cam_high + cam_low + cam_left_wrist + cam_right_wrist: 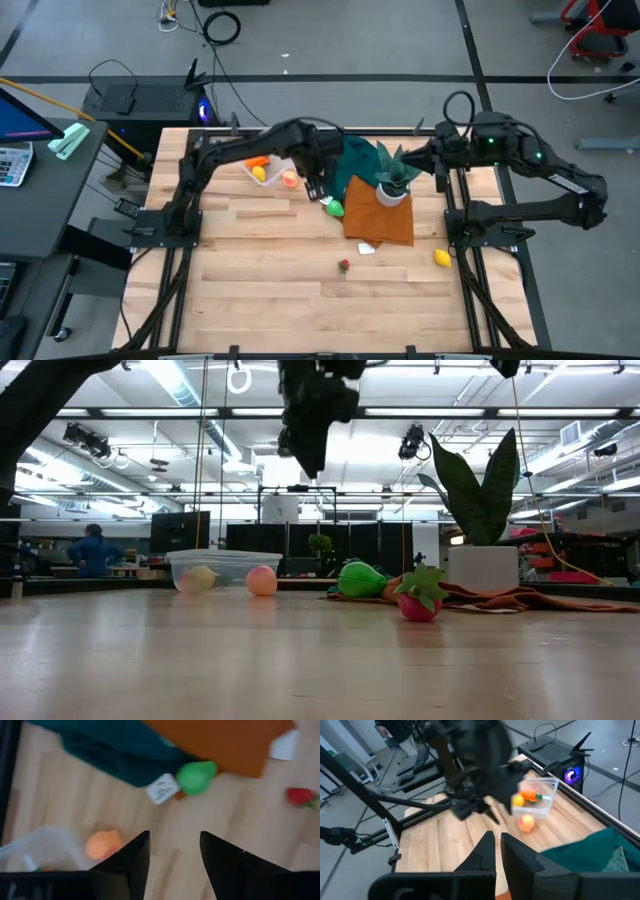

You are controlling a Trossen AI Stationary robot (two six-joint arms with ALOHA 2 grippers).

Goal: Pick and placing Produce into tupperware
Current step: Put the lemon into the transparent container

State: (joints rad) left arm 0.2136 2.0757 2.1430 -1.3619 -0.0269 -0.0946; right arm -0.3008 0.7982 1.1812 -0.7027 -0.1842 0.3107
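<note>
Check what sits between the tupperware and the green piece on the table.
The peach lies on the wood beside the tupperware, between it and the green piece. The left gripper hangs above that stretch. The high view shows it; the low view agrees.

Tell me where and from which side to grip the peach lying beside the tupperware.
Grip the peach across its round middle, coming straight down from above. It rests alone on bare wood just outside the tupperware wall, so set the fingers parallel to that wall, not across it. The left end effector, open, hovers nearby and seems best placed.
</note>
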